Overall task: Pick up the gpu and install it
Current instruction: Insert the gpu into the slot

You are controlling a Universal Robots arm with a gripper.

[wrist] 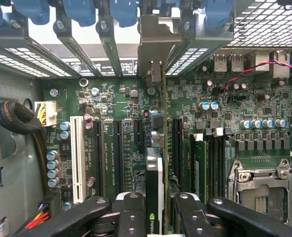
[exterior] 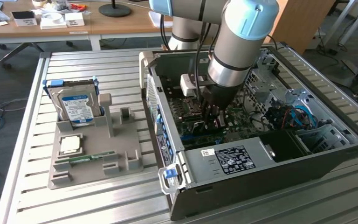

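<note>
Reaching down into the open computer case (exterior: 328, 154), one arm (exterior: 241, 42) carries a single gripper (exterior: 213, 119) at the centre of the exterior view. Its two fingers (wrist: 131, 212) are drawn in close, clamped on the one gpu (wrist: 156, 187), which stands edge-on over the motherboard (wrist: 116, 108) in the lower middle of the wrist view. The card's metal bracket (wrist: 153, 49) reaches the slotted back wall in the upper middle of that frame, and its lower edge lies along an expansion slot; whether it is fully seated I cannot tell.

Counted on the board: one white slot (wrist: 78, 158) at lower left, several black slots beside it, one processor socket (wrist: 262, 182) at lower right, and a row of blue clips (wrist: 82, 10) along the upper edge.

The case lies on its side on a ribbed metal table (exterior: 30, 186). A wooden desk (exterior: 104, 25) with small boxes and a black lamp base crosses the upper left of the exterior view, and the floor is dark.

At the left of the exterior view sits one grey holder tray (exterior: 126, 158). One hard drive (exterior: 76, 105) with a blue label stands upright in it, one square chip (exterior: 70, 144) lies flat below it, and one RAM stick (exterior: 89, 157) lies lower still. A black cable bundle (wrist: 18, 121) curls at the left of the wrist view, and red wires (wrist: 254, 69) cross the upper right.
</note>
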